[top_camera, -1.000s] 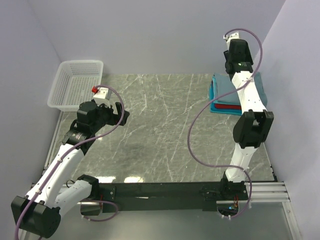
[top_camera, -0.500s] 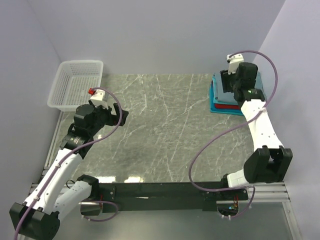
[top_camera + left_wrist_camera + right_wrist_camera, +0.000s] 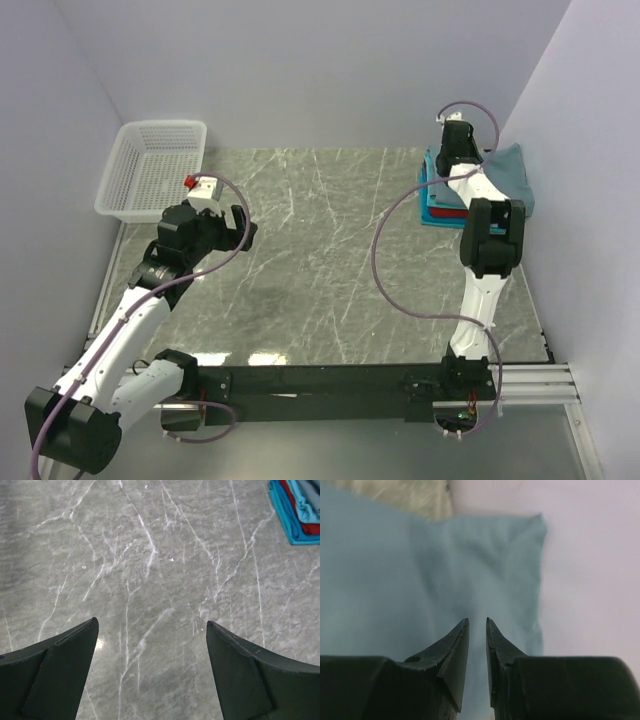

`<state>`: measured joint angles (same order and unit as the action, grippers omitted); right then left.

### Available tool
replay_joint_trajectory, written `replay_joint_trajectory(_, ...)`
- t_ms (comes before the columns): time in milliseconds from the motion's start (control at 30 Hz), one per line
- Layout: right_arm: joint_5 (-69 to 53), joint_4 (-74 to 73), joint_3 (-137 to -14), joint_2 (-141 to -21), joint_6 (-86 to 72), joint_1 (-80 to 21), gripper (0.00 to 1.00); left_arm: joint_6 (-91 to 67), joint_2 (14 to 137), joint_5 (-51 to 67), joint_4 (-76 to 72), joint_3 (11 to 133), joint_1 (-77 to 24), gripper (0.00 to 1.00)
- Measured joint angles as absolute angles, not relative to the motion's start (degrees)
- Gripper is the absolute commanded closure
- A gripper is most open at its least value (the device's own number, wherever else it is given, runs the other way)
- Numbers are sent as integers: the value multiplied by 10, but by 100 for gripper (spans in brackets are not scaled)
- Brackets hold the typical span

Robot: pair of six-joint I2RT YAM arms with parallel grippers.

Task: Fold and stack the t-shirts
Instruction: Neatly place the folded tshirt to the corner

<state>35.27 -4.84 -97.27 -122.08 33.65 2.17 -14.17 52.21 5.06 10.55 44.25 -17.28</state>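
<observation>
Glossy marbled table (image 3: 320,250), matt cloth t-shirts (image 3: 512,172), plastic mesh basket (image 3: 155,165).

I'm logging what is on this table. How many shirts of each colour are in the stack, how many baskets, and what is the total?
grey-blue t-shirt: 1
teal t-shirt: 1
red t-shirt: 1
turquoise t-shirt: 1
white mesh basket: 1
Total: 5, counting the visible layers of the stack

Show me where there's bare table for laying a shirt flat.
Widest bare patch: the marble table between the left gripper and the stacked t-shirts. Another runs along the back edge, right of the white basket. Crowded: the far right corner, with the stack, grey-blue shirt and right gripper.
</observation>
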Motion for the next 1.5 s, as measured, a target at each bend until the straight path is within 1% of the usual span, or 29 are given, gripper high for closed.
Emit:
replay_joint_trajectory(133, 381, -12, -1045, -1277, 376, 34, 74, -140, 539, 44, 107, 442, -173, 6)
replay_joint_trajectory(433, 397, 44, -1145, -1326, 420, 77, 80, -139, 554, 32, 107, 442, -173, 6)
replay_joint_trajectory(700, 398, 56, -1155, -1376, 452, 100, 80, -140, 569, 32, 108, 442, -173, 7)
replay_joint_trajectory(967, 396, 53, -1200, -1439, 475, 109, 80, -140, 572, 32, 108, 442, -173, 7)
replay_joint_trajectory(1233, 394, 46, -1242, -1465, 488, 123, 80, -140, 578, 32, 108, 442, -173, 7)
replay_joint_trajectory(1500, 374, 22, -1244, -1469, 483, 128, 79, -140, 579, 32, 108, 442, -173, 7)
